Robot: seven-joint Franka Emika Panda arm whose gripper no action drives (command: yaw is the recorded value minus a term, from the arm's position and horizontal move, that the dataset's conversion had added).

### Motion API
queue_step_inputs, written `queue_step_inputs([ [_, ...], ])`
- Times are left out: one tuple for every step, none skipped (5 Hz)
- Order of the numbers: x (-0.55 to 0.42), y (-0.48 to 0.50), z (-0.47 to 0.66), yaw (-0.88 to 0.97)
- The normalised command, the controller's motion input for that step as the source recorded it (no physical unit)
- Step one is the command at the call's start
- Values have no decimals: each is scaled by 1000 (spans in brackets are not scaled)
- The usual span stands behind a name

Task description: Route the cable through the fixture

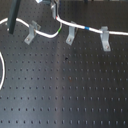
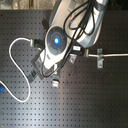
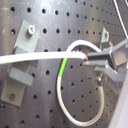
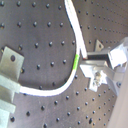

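The white cable (image 1: 44,34) runs across the black perforated board. It passes the left fixture (image 1: 31,31), rises at its green band (image 1: 59,29) to my gripper (image 1: 54,11), then runs right past the blue band (image 1: 86,28) and through the right fixture (image 1: 105,37). The middle fixture (image 1: 70,36) stands just below the cable. In the first wrist view my gripper (image 3: 91,58) is shut on the cable (image 3: 30,58) close to the green band (image 3: 63,67), next to a grey fixture (image 3: 20,60). The second wrist view shows the same grip (image 4: 86,59) and band (image 4: 76,63).
In the second exterior view the arm (image 2: 57,40) hides part of the cable. Several fixtures show around the arm, the rightmost with cable (image 2: 116,54) leading right. A slack cable loop (image 2: 14,70) lies at the second exterior view's left, and it also shows in the first exterior view (image 1: 4,70).
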Motion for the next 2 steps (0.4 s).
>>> queue_step_inputs([
  [0, 0, 21, 0],
  [17, -282, 209, 71],
])
